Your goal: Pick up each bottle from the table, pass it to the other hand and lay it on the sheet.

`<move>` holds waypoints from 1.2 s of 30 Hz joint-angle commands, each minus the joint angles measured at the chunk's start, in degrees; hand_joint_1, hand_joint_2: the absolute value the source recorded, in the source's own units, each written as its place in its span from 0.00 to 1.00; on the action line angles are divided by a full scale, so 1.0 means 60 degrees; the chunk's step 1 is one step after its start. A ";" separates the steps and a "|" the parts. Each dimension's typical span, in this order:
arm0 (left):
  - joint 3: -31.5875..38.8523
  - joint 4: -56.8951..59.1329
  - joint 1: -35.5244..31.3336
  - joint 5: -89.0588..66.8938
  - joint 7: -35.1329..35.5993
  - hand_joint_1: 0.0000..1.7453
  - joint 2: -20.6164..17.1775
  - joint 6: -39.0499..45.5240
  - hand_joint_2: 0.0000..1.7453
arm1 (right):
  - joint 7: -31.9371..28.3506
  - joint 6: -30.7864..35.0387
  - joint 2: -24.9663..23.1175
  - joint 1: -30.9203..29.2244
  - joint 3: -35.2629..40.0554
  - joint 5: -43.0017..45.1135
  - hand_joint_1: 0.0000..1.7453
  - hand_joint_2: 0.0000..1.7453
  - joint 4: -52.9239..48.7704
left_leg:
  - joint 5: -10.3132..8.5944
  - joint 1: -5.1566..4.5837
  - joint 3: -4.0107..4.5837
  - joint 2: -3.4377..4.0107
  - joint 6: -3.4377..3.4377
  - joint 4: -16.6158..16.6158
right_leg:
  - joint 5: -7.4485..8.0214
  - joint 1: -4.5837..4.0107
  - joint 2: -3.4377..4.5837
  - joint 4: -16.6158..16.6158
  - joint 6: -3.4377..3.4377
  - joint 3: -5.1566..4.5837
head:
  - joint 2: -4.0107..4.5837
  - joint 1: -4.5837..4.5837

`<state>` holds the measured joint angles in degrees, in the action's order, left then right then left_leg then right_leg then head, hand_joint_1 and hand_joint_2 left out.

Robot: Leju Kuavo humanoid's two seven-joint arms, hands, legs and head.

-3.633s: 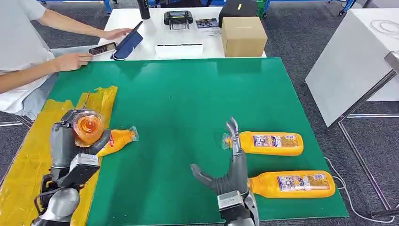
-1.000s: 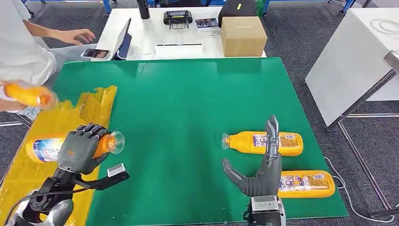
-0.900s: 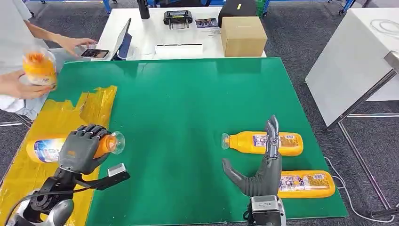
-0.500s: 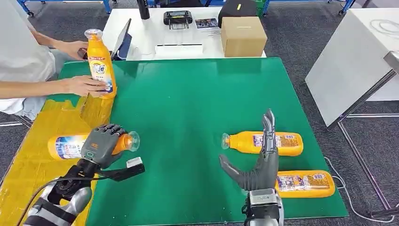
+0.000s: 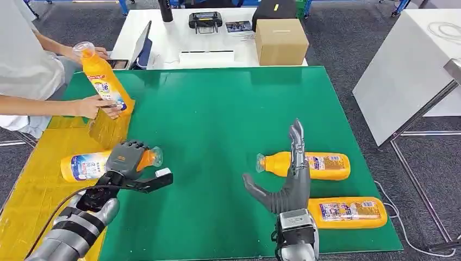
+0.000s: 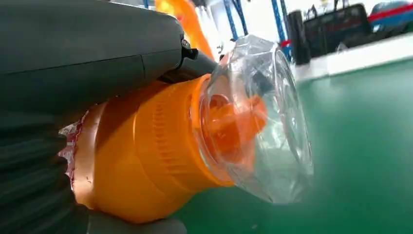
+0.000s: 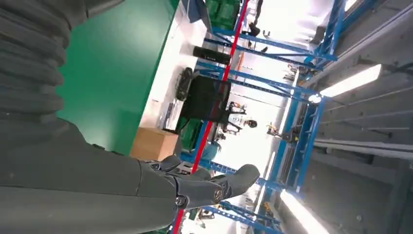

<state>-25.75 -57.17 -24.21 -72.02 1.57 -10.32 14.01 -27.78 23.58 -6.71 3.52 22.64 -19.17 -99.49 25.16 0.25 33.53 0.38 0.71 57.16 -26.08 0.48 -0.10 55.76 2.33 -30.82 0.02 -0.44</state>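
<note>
Currently the left hand [image 5: 126, 157] is gripping an orange bottle [image 5: 89, 165] around its shoulder and neck, fingers wrapping over the top. That bottle is lying on its side at the edge of the yellow sheet [image 5: 32, 179], body on the sheet, clear cap [image 5: 156, 156] poking out over the green mat [image 5: 217, 109]. Likely it is being laid down here, since the sheet is the drop zone; release not yet done, judging by the closed fingers. Left wrist view is showing the clear cap [image 6: 258, 117] and orange neck [image 6: 146, 161] right under the thumb, a little above the mat.

Right hand [image 5: 285, 179] is hanging empty, fingers spread and pointing up, thumb out to the side, high above the near bottle [image 5: 307, 165]. Probably waiting to pick next. Another bottle [image 5: 345, 212] is lying nearer the table's front edge, parallel to it, both on the mat, caps pointing toward the sheet side.

A person's hand [image 5: 95, 106] is holding a fourth bottle [image 5: 100, 81] tilted over the sheet's far end, probably taking it off the sheet or setting it there; can't tell which.

Labels: blue-white panels on every bottle, writing too small to read. Cardboard box [image 5: 281, 41] on the white table [image 5: 163, 38] behind, no readable print.
</note>
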 commanded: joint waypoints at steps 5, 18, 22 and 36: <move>0.0565 0.3135 -0.0901 0.0145 -0.0204 0.00 0.0122 0.0001 1.00 | 0.0061 0.0011 0.0180 -0.0516 0.0243 0.0179 0.00 1.00 0.0922 | 0.0009 0.0011 -0.0041 0.0002 -0.0003 -0.0011 | -0.0002 -0.0010 0.0010 -0.0022 -0.0009 0.0046 | 0.0000 0.0004; 0.0627 0.3318 -0.0881 0.0270 -0.0413 0.00 0.0214 -0.0012 1.00 | 0.0073 -0.0002 0.0203 -0.0556 0.0282 0.0191 0.00 1.00 0.0984 | 0.0000 0.0013 -0.0096 0.0014 -0.0007 -0.0022 | 0.0011 -0.0022 0.0024 -0.0029 -0.0014 0.0100 | 0.0000 0.0000; 0.1138 0.2715 -0.0451 0.1105 -0.1115 0.00 0.0375 0.0480 1.00 | 0.0093 0.0020 0.0233 -0.0533 0.0277 0.0191 0.00 1.00 0.1001 | 0.0002 0.0006 -0.0117 0.0015 -0.0003 -0.0021 | 0.0006 -0.0015 0.0023 -0.0024 -0.0010 0.0117 | 0.0000 0.0004; 0.3019 -0.5660 0.3709 0.6436 -0.5034 0.00 0.1103 0.2405 1.00 | 0.0047 0.0276 0.0406 -0.0250 0.0130 0.0116 0.00 1.00 0.1052 | 0.0034 0.0015 -0.0058 0.0011 -0.0002 0.0006 | -0.0020 -0.0012 0.0012 -0.0021 -0.0010 0.0067 | 0.0000 0.0004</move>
<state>-14.13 -68.78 -11.42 -41.44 -23.72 -7.39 28.48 -27.36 24.50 -6.21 2.75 23.45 -18.36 -95.91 25.19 0.23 33.43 0.40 0.70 57.16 -26.11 0.53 -0.09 55.73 2.32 -30.73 0.02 -0.42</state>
